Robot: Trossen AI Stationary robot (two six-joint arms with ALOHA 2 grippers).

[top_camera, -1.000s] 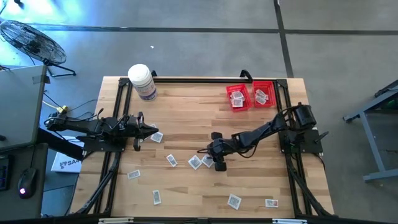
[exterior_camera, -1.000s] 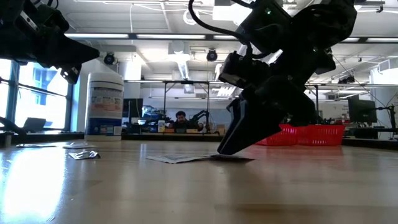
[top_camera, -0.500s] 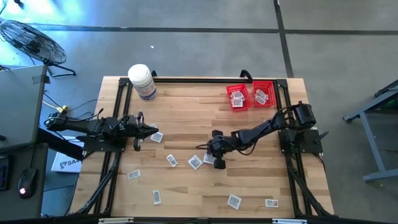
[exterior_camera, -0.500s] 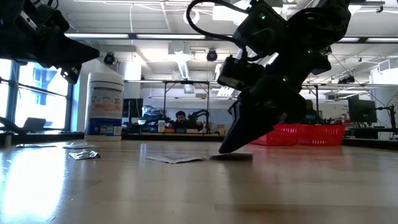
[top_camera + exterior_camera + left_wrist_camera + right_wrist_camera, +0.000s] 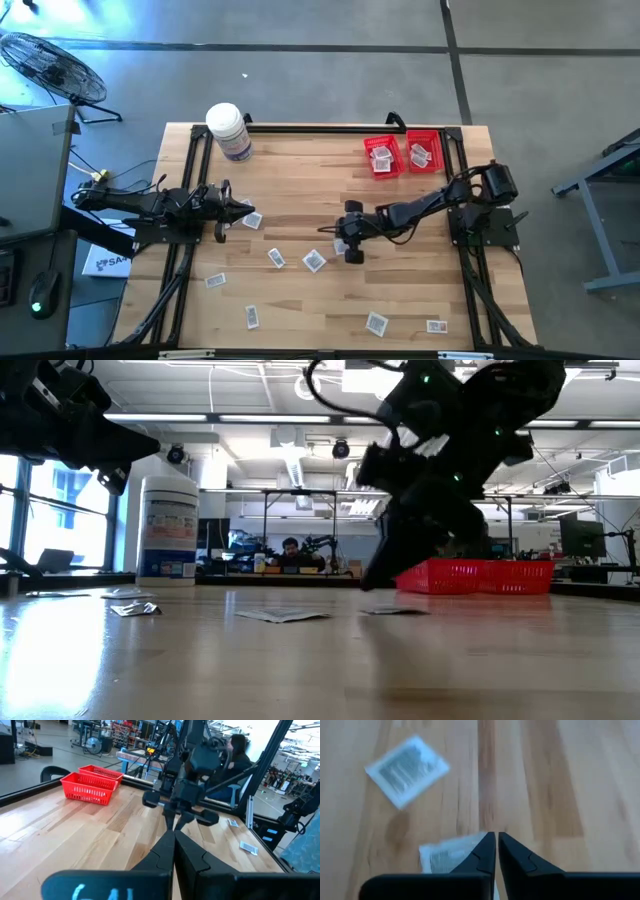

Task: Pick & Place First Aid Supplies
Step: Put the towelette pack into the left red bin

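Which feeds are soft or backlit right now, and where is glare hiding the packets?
Low view: the arms are backlit black shapes against bright ceiling lights, and the tabletop shines with glare. Right wrist view: the packet is blurred, its print unreadable. Left wrist view: the near fingers are out of focus. High view: even light, the packets stay clear.

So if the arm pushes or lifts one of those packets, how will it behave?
Probably thin and very light: in the low view a packet lies almost flat on the table, leaving little edge to grab. It would likely slide across the smooth wood when nudged rather than tip or roll. Being so thin, it may flex when lifted.
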